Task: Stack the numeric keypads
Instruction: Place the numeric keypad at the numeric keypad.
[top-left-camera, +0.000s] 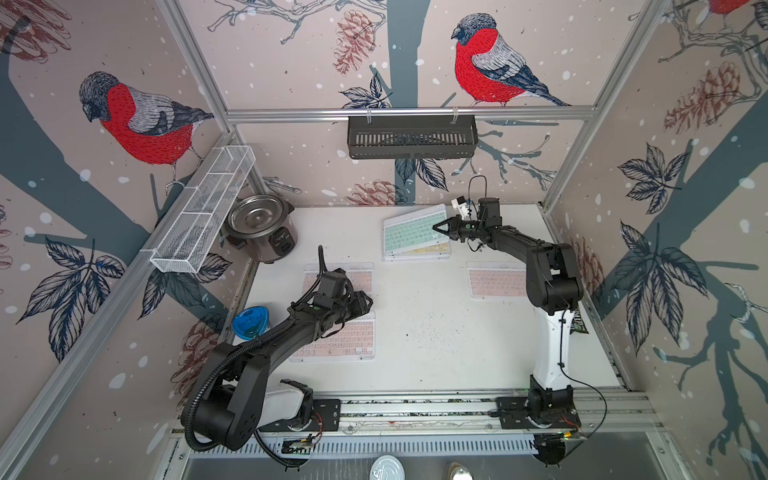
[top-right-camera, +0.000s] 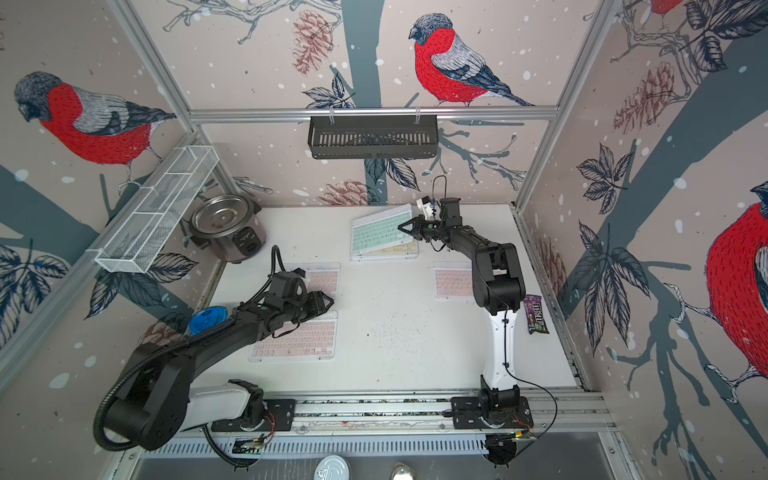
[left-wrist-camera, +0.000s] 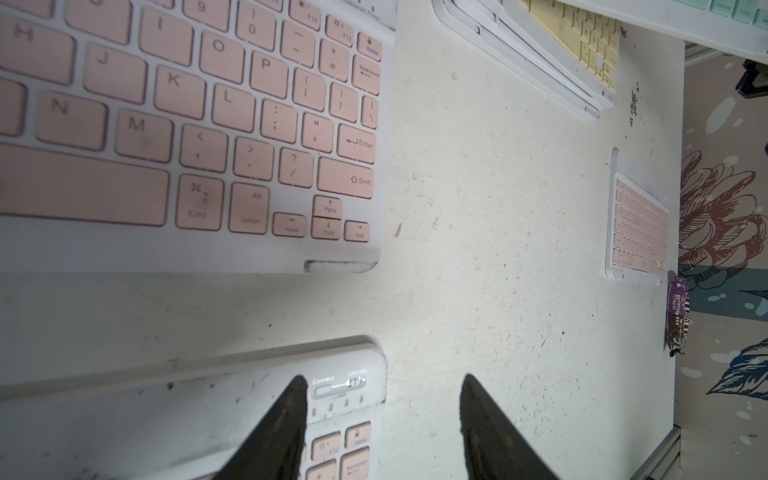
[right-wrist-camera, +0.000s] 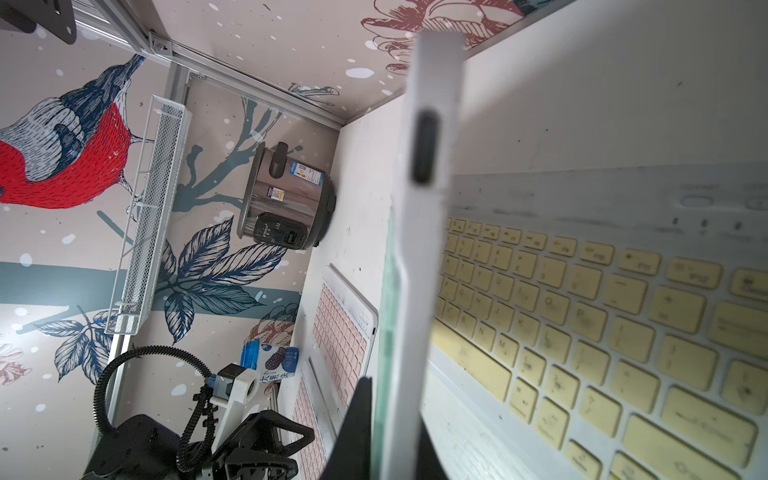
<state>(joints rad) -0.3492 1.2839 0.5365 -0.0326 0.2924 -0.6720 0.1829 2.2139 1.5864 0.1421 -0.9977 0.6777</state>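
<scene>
Mint-green keypad (top-left-camera: 413, 229) tilted atop yellow keypad (top-left-camera: 432, 250) at the rear; three pink keypads (top-left-camera: 496, 282) flat, unstacked.

Your tabletop (top-left-camera: 436, 332) is matt white, scuffed and speckled with grit. The pink keypad (left-wrist-camera: 187, 124) has matt plastic keys in a white plastic frame smudged with grime. You'll see the same dull plastic on the yellow keypad (right-wrist-camera: 582, 332), and a frosted white edge on the mint keypad (right-wrist-camera: 415, 270). The rice cooker (top-left-camera: 257, 216) is shiny brushed metal with black plastic trim; the wire basket (top-left-camera: 203, 208) is white-coated mesh.
</scene>
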